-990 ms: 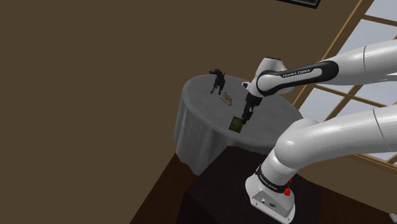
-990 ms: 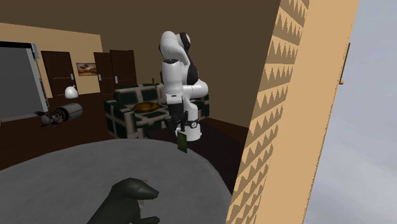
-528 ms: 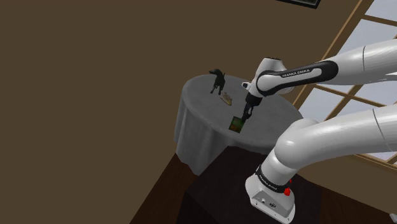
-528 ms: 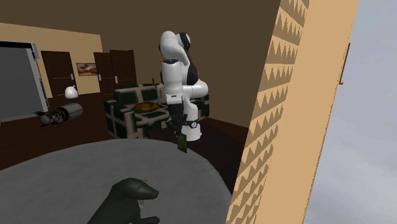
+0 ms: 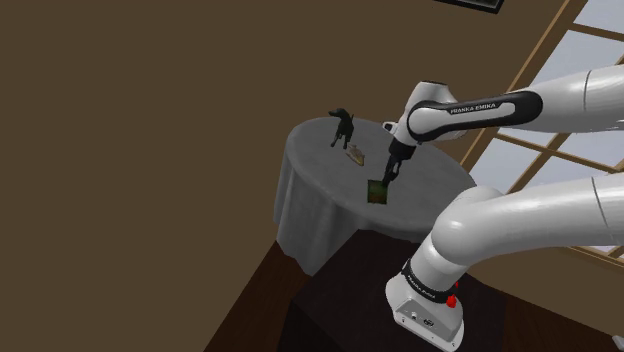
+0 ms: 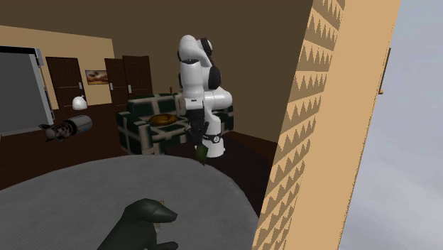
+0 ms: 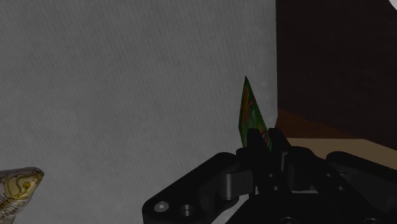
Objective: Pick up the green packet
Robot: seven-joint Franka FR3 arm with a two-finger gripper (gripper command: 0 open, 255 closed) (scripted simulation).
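Observation:
A flat green packet [image 5: 376, 191] hangs from my black gripper [image 5: 384, 179], which is shut on its upper edge, above the round grey-clothed table [image 5: 330, 195]. In the second exterior view the packet [image 6: 202, 152] dangles below the gripper [image 6: 199, 145], clear of the grey tabletop [image 6: 85, 192]. In the wrist view the packet [image 7: 249, 113] stands edge-on, clasped between my fingertips [image 7: 254, 139], with the grey cloth [image 7: 127, 95] far beneath it.
A black dog figurine [image 5: 342, 127] stands at the table's far side, with a small tan object [image 5: 355, 154] lying beside it. A window frame [image 5: 545, 140] runs along the shoulder view's right. My stand [image 5: 430, 310] sits at the lower right.
The gripper has risen with the green packet, lifting it higher off the table. The arm's elbow has swung slightly towards the shoulder view's right.

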